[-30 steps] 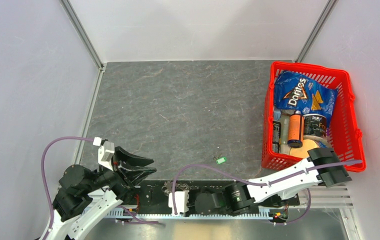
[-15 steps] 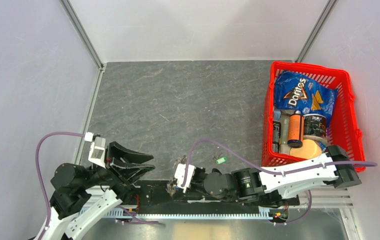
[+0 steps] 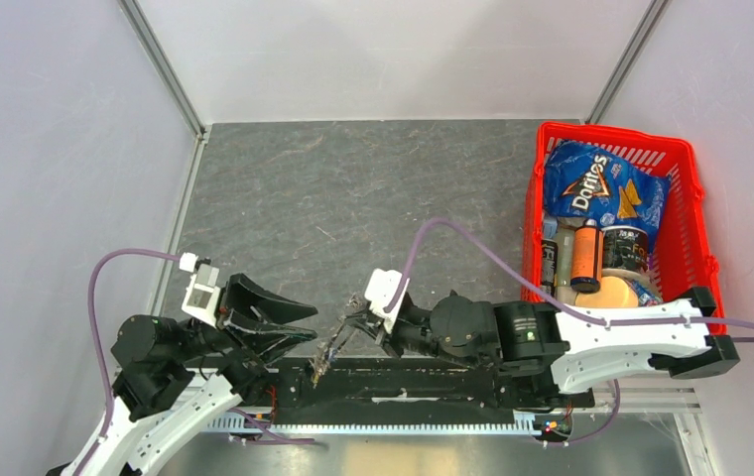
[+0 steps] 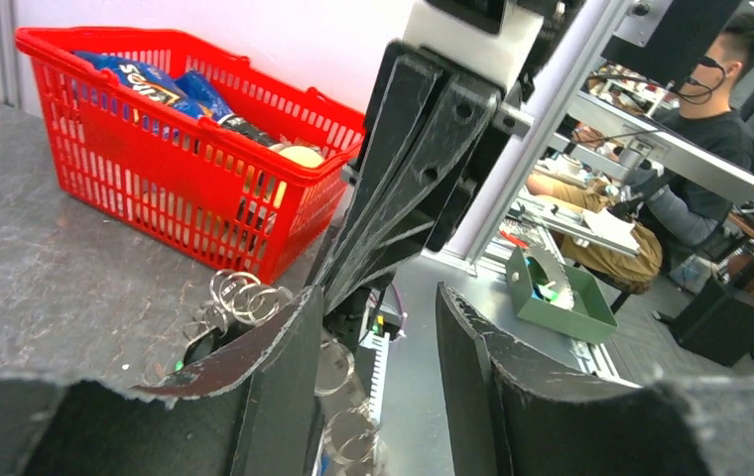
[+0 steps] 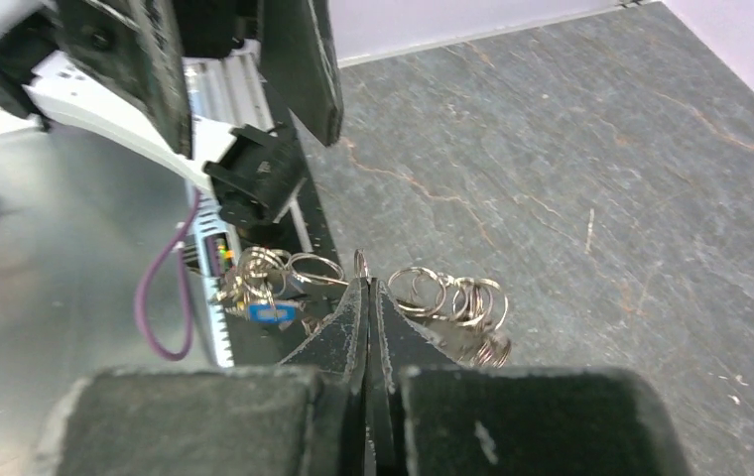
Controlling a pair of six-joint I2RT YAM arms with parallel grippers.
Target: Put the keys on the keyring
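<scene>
Dangling keyring (image 5: 474, 303) sits pinched between tips of the right pincer (image 5: 366, 290).

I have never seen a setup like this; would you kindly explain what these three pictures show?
These are two robot arms bolted at the near edge of a grey table, each ending in a two-finger gripper. The wide picture looks down from above and behind them. The other two come from a camera on each wrist, so each sees its own gripper up close. On the table's right stands a full red basket. The right gripper is shut on the keyring, a dangling bunch of linked metal rings, and holds it in front of the left gripper, whose jaws stand open.
</scene>
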